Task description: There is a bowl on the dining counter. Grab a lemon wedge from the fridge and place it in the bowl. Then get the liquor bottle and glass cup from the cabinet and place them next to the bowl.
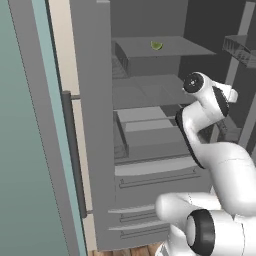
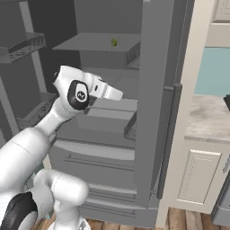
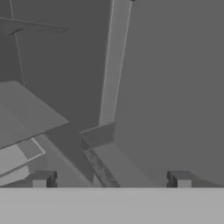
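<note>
The fridge (image 1: 92,125) (image 2: 155,112) stands open in front of me, its grey shelves bare except for one item. A small yellow-green lemon wedge (image 1: 156,45) (image 2: 114,42) lies on the upper shelf, around the middle. My arm reaches into the fridge at mid height, well below the wedge's shelf. In the hand view my gripper (image 3: 111,181) is open, its fingertips (image 3: 43,179) wide apart with nothing between them, facing an inner grey wall and shelf edges. The bowl, dining counter, liquor bottle, glass cup and cabinet are out of view.
Open fridge doors flank the arm, with wire door racks (image 1: 240,50) (image 2: 22,47) on the far one. Closed drawers (image 1: 150,175) (image 2: 103,157) sit below the shelves. A wall counter over cream cabinets (image 2: 202,117) lies to the right.
</note>
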{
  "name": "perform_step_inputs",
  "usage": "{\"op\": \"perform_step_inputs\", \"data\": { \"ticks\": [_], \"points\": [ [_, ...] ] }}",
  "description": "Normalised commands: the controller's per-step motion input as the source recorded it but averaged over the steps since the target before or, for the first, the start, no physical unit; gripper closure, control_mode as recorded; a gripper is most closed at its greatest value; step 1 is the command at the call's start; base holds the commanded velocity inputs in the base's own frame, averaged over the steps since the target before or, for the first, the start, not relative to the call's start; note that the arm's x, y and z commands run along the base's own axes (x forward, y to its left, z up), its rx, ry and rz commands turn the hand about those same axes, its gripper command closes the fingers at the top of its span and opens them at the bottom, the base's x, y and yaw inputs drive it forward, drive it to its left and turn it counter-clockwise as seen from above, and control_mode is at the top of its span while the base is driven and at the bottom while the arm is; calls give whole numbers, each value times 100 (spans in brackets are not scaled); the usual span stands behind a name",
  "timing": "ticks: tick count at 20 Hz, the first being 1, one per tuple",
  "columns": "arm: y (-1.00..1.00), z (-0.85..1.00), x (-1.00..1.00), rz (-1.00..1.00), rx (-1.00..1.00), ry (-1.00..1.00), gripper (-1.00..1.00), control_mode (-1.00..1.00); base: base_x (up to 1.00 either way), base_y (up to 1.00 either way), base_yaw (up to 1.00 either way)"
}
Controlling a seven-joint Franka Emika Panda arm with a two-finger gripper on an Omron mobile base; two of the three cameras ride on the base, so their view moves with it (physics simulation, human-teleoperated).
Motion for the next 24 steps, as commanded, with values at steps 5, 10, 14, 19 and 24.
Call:
{"op": "perform_step_inputs", "data": {
  "ticks": [5, 10, 14, 19, 24],
  "points": [
    [-57, -1, 53, -16, 0, 0, -100, -100, 0, 0, 0],
    [-62, 0, 30, -16, 0, 0, -100, -100, 0, 0, 0],
    [-68, 0, 10, -16, 0, 0, -100, -100, 0, 0, 0],
    [-75, 0, 0, -14, 0, 0, -100, -100, 0, 0, 0],
    [-83, 0, 0, -13, 0, 0, -100, -100, 0, 0, 0]
  ]
}}
